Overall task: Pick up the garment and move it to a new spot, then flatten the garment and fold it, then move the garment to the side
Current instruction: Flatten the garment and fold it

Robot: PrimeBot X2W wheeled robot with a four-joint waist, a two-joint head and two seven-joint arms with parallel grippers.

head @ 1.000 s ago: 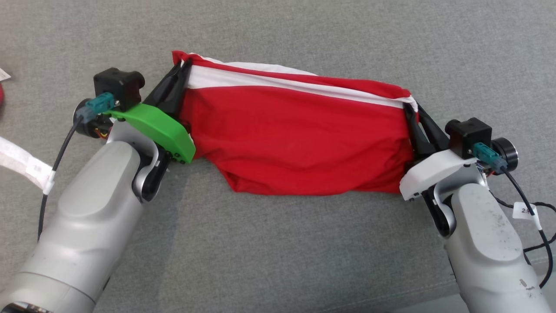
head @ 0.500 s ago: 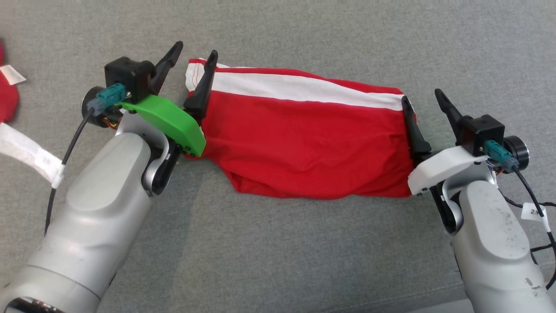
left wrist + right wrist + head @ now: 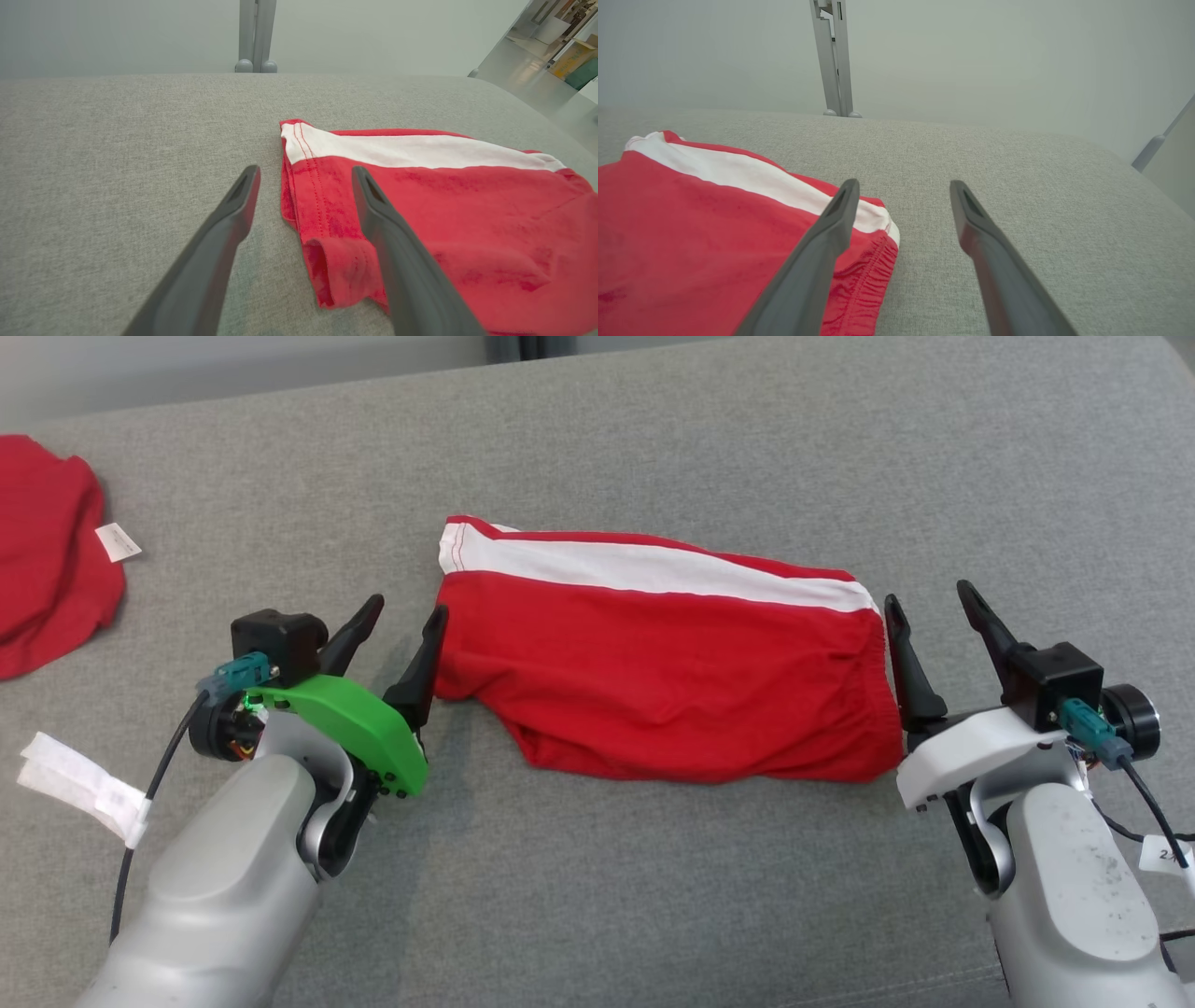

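While garment (image 3: 672, 681) lies between, left pincer (image 3: 408, 607), right pincer (image 3: 926, 593) gape, empty.

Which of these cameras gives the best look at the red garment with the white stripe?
The head view: the whole red garment lies on the grey surface, edge to edge. The left wrist view shows its stitched hem end; the right wrist view, its gathered elastic end.

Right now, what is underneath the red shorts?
The red shorts lie on the grey cushion, which shows all around them. The patch directly beneath is covered by the cloth, so anything there is hidden.
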